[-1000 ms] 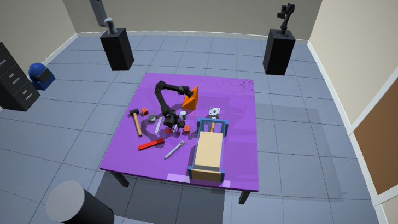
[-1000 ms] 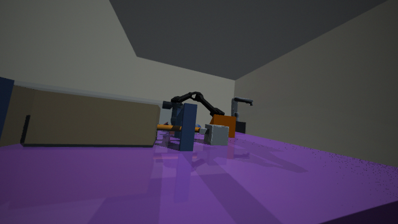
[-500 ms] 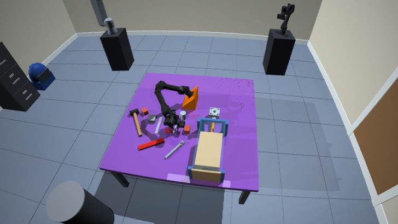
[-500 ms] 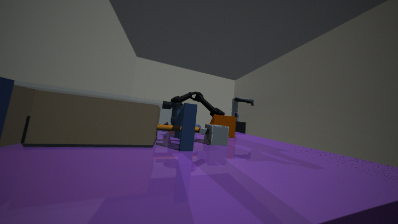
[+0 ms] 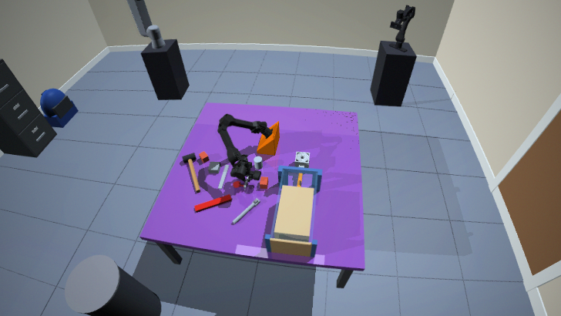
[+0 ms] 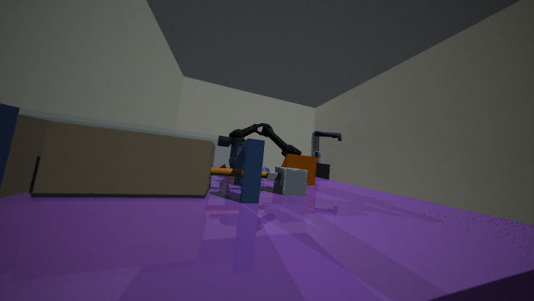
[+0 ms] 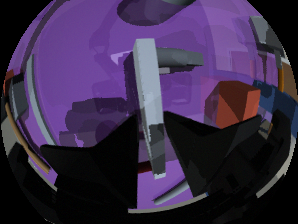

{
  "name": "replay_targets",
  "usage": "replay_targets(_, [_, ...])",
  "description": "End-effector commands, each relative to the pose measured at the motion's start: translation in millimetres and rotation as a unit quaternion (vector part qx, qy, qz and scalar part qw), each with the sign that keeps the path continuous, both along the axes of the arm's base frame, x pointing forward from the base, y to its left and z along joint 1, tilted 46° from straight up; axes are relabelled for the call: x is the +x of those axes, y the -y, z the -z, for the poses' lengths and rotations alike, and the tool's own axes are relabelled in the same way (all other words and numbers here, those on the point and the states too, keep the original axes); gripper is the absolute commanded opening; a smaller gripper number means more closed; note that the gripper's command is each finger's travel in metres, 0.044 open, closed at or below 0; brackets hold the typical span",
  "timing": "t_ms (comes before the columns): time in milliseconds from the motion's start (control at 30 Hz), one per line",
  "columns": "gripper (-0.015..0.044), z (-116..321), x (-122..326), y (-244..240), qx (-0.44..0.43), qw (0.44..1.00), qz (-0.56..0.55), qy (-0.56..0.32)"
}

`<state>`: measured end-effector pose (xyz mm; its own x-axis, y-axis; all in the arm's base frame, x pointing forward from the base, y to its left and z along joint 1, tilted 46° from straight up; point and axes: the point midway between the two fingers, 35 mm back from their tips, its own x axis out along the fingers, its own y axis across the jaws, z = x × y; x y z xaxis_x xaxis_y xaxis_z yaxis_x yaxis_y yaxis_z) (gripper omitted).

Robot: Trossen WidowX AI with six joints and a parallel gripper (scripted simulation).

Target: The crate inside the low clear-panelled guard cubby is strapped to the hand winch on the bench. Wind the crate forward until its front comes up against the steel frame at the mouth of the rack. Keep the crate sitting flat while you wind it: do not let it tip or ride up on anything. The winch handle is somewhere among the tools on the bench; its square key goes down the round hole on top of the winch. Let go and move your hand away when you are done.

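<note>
A grey crank-shaped handle (image 7: 148,85) stands on the bench, a rod jutting sideways near its far end. My gripper (image 7: 150,117) (image 5: 245,182) is partly closed, its fingers on both sides of the handle's bar. Purple bench shows between the left finger and the bar; the right fingertip is very close to it. The tan crate (image 5: 294,212) (image 6: 123,161) sits flat in the clear-panelled cubby, with a gap before the blue frame (image 5: 318,181) (image 6: 251,172). An orange strap (image 5: 300,179) (image 6: 226,171) runs from the crate to the winch (image 5: 302,157) (image 6: 294,182).
Orange-red cubes (image 5: 263,182) (image 7: 237,105) (image 5: 203,156) stand nearby. A hammer (image 5: 193,176), a red bar (image 5: 213,203), a grey wrench-like tool (image 5: 245,212), a pale strip (image 5: 223,176) and a grey cylinder (image 5: 257,162) lie around the arm. An orange wedge (image 5: 268,143) (image 6: 301,166) stands behind.
</note>
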<state>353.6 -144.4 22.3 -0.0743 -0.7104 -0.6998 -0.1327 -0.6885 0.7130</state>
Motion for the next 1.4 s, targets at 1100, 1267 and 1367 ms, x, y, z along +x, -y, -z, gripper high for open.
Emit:
replay_targets(1100, [0.0000, -107.9, 11.0, -111.2, 0.001, 1.000, 0.002, -0.003])
replay_targets(1267, [0.0000, -107.9, 11.0, -111.2, 0.001, 1.000, 0.002, -0.003])
replay_targets(1367, [0.0000, -107.9, 11.0, -111.2, 0.001, 1.000, 0.002, -0.003])
